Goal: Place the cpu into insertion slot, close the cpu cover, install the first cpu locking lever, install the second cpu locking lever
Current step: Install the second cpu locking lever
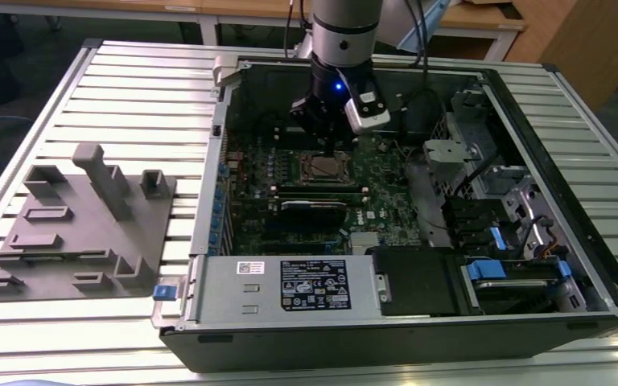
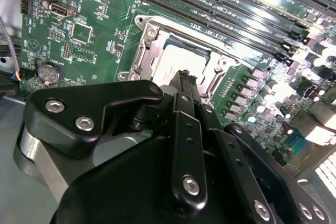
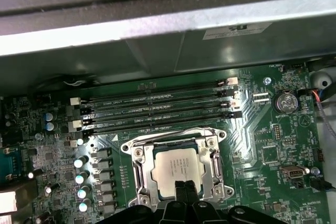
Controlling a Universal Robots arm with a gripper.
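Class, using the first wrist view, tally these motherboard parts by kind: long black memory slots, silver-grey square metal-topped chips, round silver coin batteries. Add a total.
long black memory slots: 4
silver-grey square metal-topped cpu: 1
round silver coin battery: 1
Total: 6

You are looking at a robotics lab or electronics assembly workshop. An open desktop computer case [image 1: 417, 241] lies on a slatted aluminium workbench [image 1: 126, 88], its green motherboard [image 1: 320, 185] exposed. On the exterior view's left sits a grey fixture tray [image 1: 78, 229] with moulded holders. At the far side you see wooden desks [image 1: 212, 10] and a wooden cabinet [image 1: 582, 40], and the industrial robot arm [image 1: 344, 32] comes down over the case.
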